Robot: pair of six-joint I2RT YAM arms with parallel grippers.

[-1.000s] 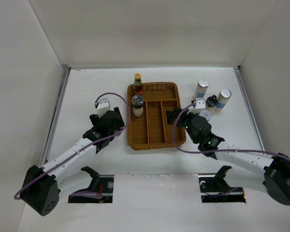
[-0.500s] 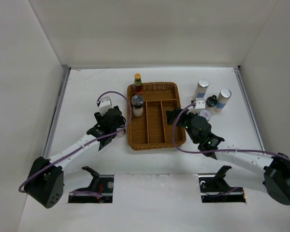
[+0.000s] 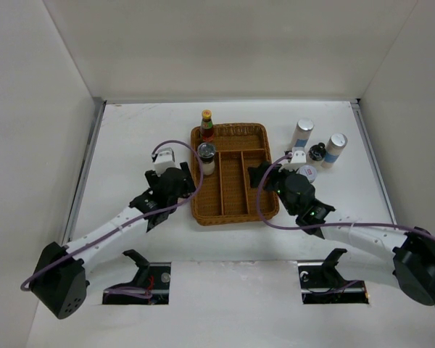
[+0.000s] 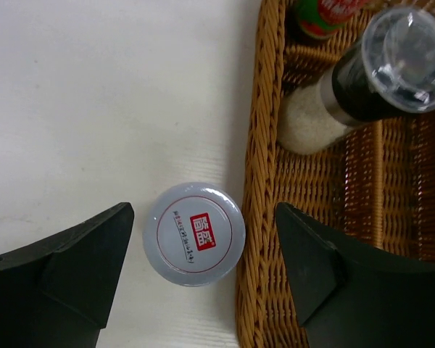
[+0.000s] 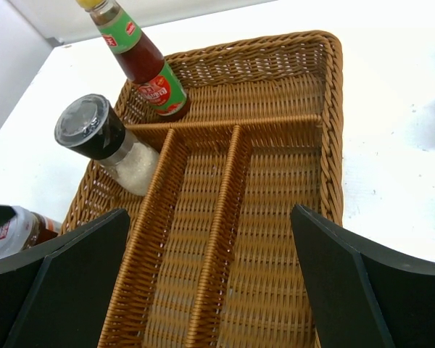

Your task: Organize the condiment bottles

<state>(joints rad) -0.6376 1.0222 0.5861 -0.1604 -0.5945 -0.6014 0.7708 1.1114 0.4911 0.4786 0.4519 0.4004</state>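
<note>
The red sauce bottle (image 3: 206,125) stands in the wicker tray's (image 3: 232,130) back left corner, with a black-capped spice jar (image 3: 206,158) in front of it. My left gripper (image 4: 204,223) is open around a white-lidded spice jar (image 4: 194,233) on the table against the tray's left rim; its right finger (image 4: 333,275) is over the tray. My right gripper (image 5: 210,212) is open and empty above the tray's long compartments. Two white cylinders (image 3: 302,133) (image 3: 336,148), the black bottle (image 3: 317,152) and another white-lidded jar (image 3: 307,172) stand right of the tray.
The tray's woven rim (image 4: 255,181) touches or nearly touches the jar between my left fingers. White walls enclose the table at the back and sides. The right arm's cable (image 3: 264,210) loops over the tray's near right corner.
My left gripper has moved right and a little forward to the tray's left edge. The right arm has barely moved.
</note>
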